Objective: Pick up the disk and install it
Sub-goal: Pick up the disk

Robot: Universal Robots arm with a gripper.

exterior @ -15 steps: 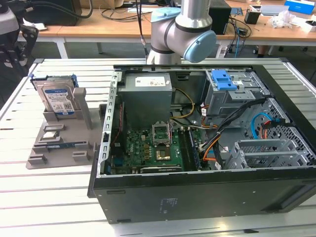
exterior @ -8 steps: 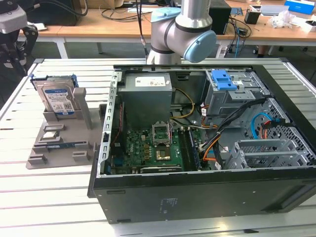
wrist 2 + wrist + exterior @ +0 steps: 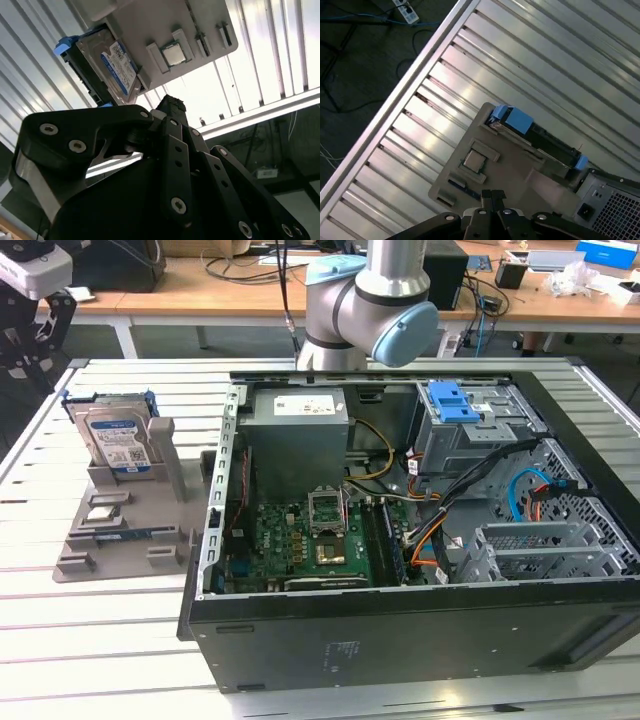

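Observation:
The disk is a silver drive with a white-and-blue label in a blue carrier. It stands on edge in a slot of a grey holder on the slatted table, at the exterior view's left. My gripper hangs above and to the left of it, clear of the disk. In the second wrist view the black fingertips meet with nothing between them, and the disk lies beyond. The first wrist view has the gripper over the holder, with the disk at its far side.
An open computer case lies on the table at the exterior view's right, showing motherboard, cables, a drive bay with a blue latch and a metal cage. The arm's body stands behind it. A chip rests on the holder.

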